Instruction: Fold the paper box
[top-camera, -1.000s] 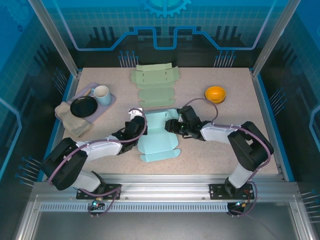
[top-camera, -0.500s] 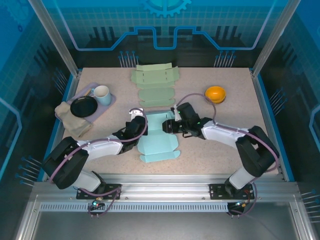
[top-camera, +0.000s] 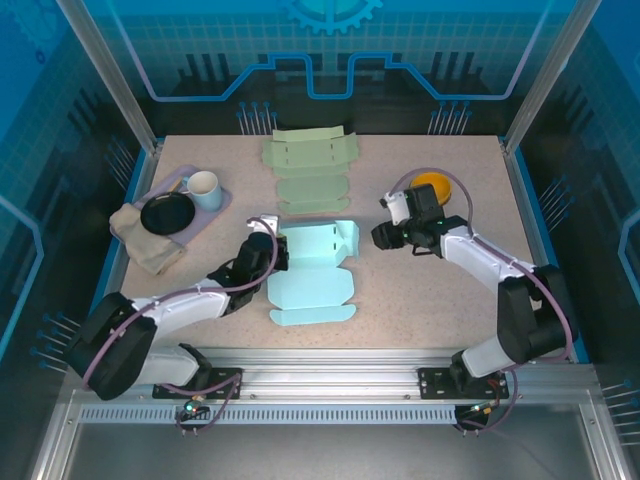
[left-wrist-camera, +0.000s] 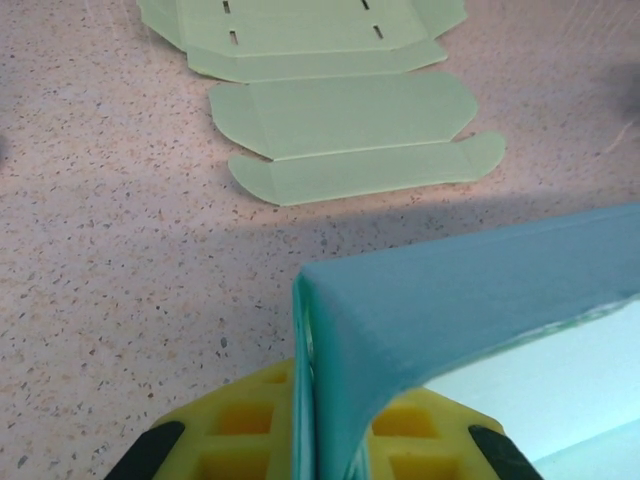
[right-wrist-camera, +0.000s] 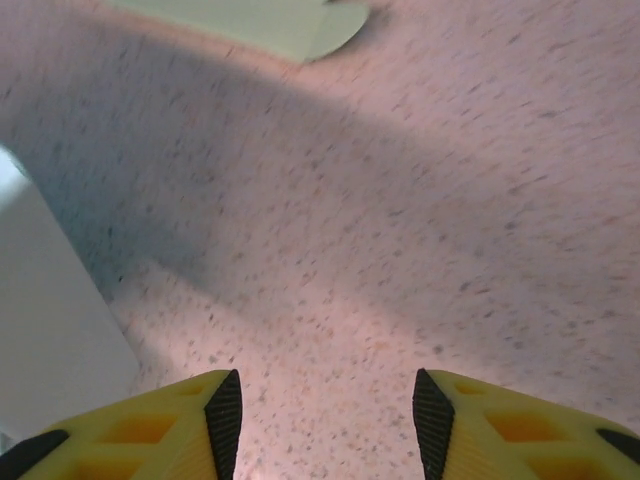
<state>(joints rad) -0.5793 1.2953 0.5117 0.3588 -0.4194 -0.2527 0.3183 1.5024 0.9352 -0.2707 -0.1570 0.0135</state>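
The light blue paper box (top-camera: 310, 278) lies mostly flat at the table's centre, its left flap raised. My left gripper (top-camera: 272, 250) is shut on that flap. In the left wrist view the blue card (left-wrist-camera: 470, 290) stands folded upward, pinched between the yellow fingers (left-wrist-camera: 245, 425) of the left gripper (left-wrist-camera: 318, 400). My right gripper (top-camera: 383, 235) hovers open to the right of the box, apart from it. Bare table lies between the jaws of the right gripper (right-wrist-camera: 325, 410), and the pale box edge (right-wrist-camera: 40, 300) is at the left of that view.
One flat green box blank lies behind the blue one, and it shows as the green blank (left-wrist-camera: 340, 115) ahead of the left wrist. An orange bowl (top-camera: 432, 186) sits behind the right wrist. A tray (top-camera: 215, 210) with a mug, a black plate and a cloth is at far left.
My right gripper has pulled away from the box's right side, moving right and back toward the orange bowl. The left gripper kept its hold and rose slightly.
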